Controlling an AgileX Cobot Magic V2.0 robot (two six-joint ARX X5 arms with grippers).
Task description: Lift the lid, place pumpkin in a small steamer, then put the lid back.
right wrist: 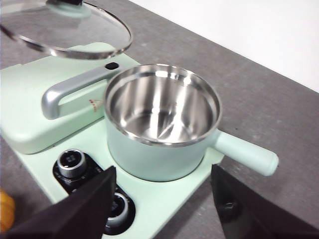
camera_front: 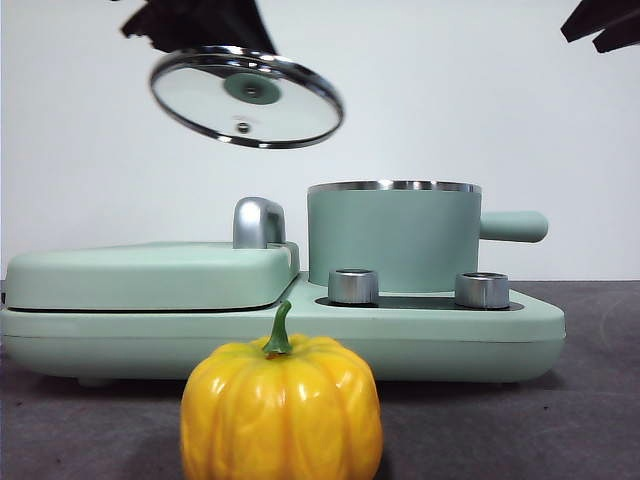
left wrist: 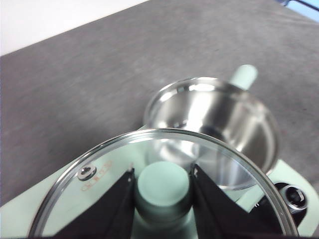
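My left gripper point(left wrist: 163, 181) is shut on the mint-green knob of the glass lid point(camera_front: 247, 97) and holds it tilted in the air, up and to the left of the small steamer point(camera_front: 394, 236). The lid also shows in the left wrist view point(left wrist: 99, 169) and the right wrist view point(right wrist: 65, 30). The steamer stands open and empty on its base point(right wrist: 162, 107), its side handle pointing right. The yellow pumpkin point(camera_front: 281, 410) sits on the table in front of the appliance; only its edge point(right wrist: 5, 211) shows in the right wrist view. My right gripper point(right wrist: 162, 199) is open up and to the right of the steamer.
The mint-green appliance point(camera_front: 120, 325) has a flat hinged cover point(camera_front: 140, 275) with a chrome handle point(camera_front: 258, 222) on its left half. Two steel knobs point(camera_front: 353, 286) sit in front of the steamer. Grey table all around, white wall behind.
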